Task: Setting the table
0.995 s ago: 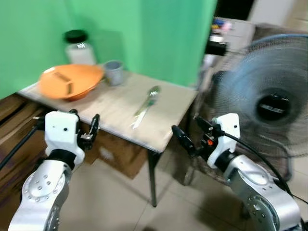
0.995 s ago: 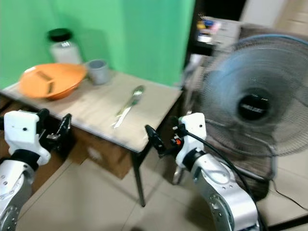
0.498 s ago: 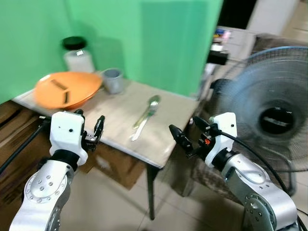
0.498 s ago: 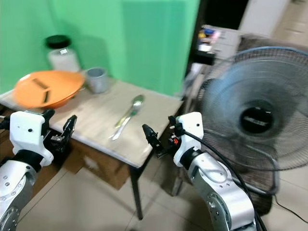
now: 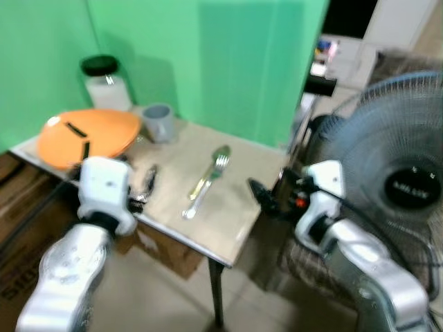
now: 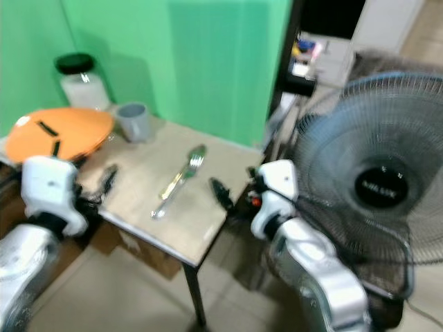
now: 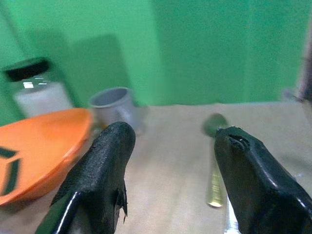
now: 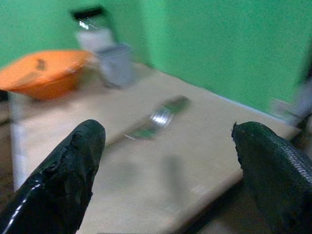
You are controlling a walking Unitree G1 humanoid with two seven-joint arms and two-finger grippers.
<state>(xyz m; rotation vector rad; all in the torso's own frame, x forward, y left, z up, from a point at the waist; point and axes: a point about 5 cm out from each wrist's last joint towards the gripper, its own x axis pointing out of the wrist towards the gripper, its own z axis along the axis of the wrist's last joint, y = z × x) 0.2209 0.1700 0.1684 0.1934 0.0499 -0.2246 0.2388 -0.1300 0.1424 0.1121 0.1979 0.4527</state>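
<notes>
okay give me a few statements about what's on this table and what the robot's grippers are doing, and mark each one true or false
1. A metal fork and spoon lie together near the middle of the pale wooden table. True.
2. The small grey cup stands on the floor under the table. False: it stands on the table, beside the wide orange bowl.
3. The left gripper has its jaws open and holds nothing. True.
4. The right gripper is shut on the fork. False: its jaws are wide apart and empty, and the fork lies on the table ahead of it.
5. A clear jar with a black lid stands behind the orange bowl, against the green backdrop. True.
</notes>
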